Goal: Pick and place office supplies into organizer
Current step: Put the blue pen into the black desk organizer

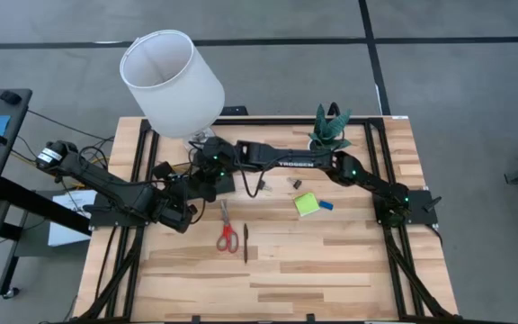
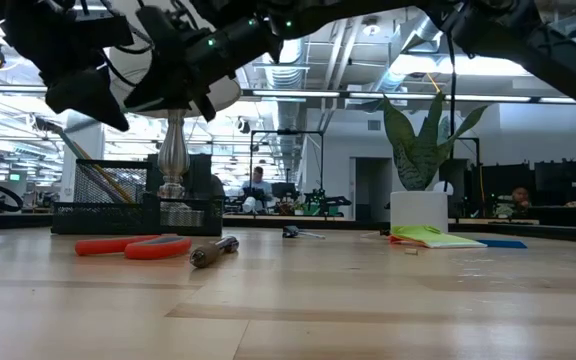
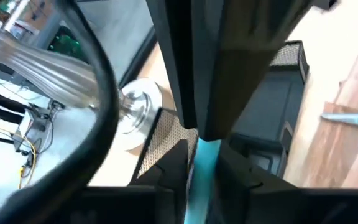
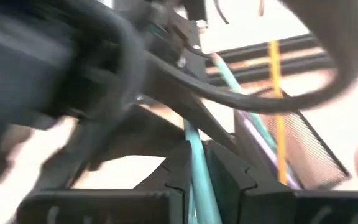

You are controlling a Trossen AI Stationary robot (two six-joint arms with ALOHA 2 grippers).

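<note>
Seen from straight above: the whole counter (image 1: 331, 261), with the organizer (image 1: 218, 180) under both grippers. Seen level from the counter's edge, facing the room: the scissors (image 2: 133, 245) close in front, the same organizer (image 2: 133, 205) behind. Very near from the left wrist, looking past its gripper (image 3: 202, 165) onto the organizer's mesh. Equally near from the right wrist, past its gripper (image 4: 199, 168), toward that mesh also.

**Light blue pen over organizer, other supplies loose on surface**

Light blue pen (image 4: 199, 171) sat pinched between gripper fingers, above the black mesh organizer (image 2: 133, 205), which already held yellow and purple pens. Red-handled scissors (image 1: 227, 232) lay flat, blades toward the organizer, a dark pen (image 1: 245, 243) just beside them. Lime-green sticky-note pad (image 1: 307, 204) touched the small blue eraser (image 1: 325, 205); black binder clips (image 1: 294, 184) lay near.
</note>
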